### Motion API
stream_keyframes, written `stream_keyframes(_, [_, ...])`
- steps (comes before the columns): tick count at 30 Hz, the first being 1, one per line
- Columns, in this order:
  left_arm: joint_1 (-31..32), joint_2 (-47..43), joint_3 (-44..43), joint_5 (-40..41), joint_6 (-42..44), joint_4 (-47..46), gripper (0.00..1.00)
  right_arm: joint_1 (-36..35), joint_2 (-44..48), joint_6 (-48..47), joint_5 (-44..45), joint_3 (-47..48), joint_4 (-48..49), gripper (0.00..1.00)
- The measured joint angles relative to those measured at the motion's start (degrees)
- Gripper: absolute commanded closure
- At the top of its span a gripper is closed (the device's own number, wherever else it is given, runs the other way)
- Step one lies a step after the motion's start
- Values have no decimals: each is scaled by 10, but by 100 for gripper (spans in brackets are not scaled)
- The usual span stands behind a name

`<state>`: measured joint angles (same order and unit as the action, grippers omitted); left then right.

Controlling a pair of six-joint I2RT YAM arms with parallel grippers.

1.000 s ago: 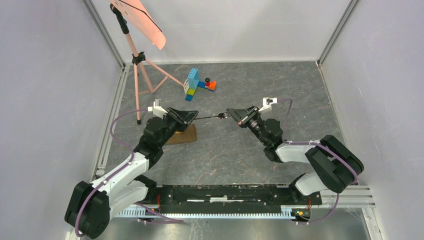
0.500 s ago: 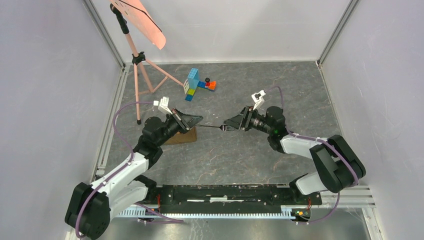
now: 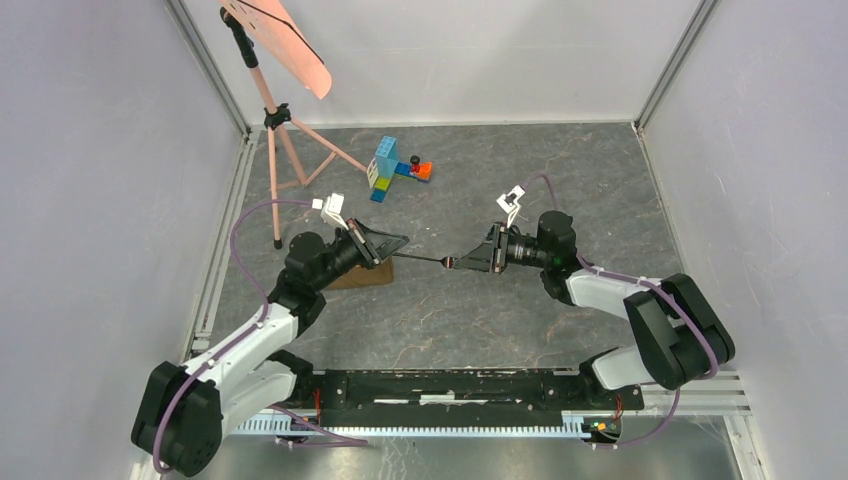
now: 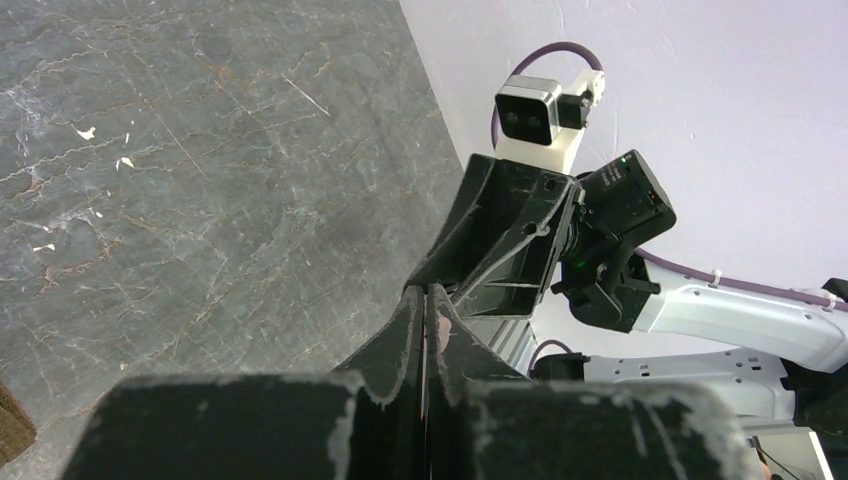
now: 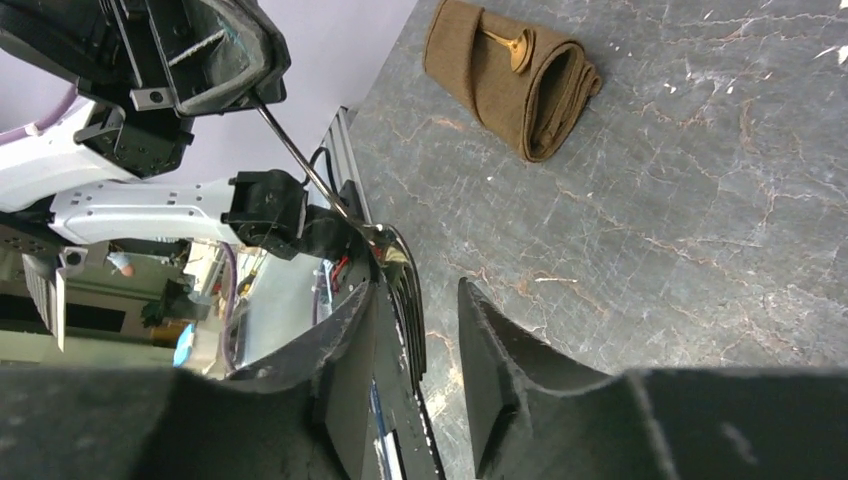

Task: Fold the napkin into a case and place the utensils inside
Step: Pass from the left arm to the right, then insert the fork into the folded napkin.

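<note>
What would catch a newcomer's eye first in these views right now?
The thin dark fork bridges the two arms over the middle of the table. Its handle is clamped in the left gripper and its tines lie between the open fingers of the right gripper. Next comes the folded brown napkin on the table by the left arm, with the gold spoon tucked into it.

The spoon lies mostly hidden inside the folded napkin.

No text, label, brand, number or sign is legible in any view.
</note>
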<state>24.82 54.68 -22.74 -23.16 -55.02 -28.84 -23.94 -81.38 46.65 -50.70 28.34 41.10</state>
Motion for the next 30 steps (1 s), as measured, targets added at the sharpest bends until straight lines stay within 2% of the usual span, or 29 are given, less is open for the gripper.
stream_keyframes(1, [0,2,0,0,0,-2,98,-1,0,2,-2,-3,5,75])
stream_keyframes(3, [0,5,0,-2,0,-5,98,-1,0,12,-4,-9,18,100])
stream_keyframes(4, [0,6,0,-4,0,-5,87,-2,0,15,-5,-11,24,100])
stream_keyframes(7, [-2,5,-6,1,7,13,26,-3,-1,35,-1,-17,42,100])
stream_keyframes(8, [-3,5,-19,10,16,50,23,-3,-1,32,6,-17,41,100])
stream_keyframes(11, [-12,6,-92,64,50,219,20,-4,-2,2,30,-9,0,100])
stream_keyframes(13, [-47,9,-142,83,76,314,20,-4,-12,-23,48,10,-40,100])
stream_keyframes(18, [-275,10,-191,115,156,484,17,-10,-58,-116,86,104,-179,100])
stream_keyframes(20, [-332,16,-193,160,177,544,16,-16,-78,-153,99,146,-227,100])
stream_keyframes(24, [-356,28,-185,204,191,605,23,-37,-115,-207,118,209,-299,100])
stream_keyframes(30, [-383,43,-144,234,195,607,31,-68,-170,-262,139,275,-375,100])
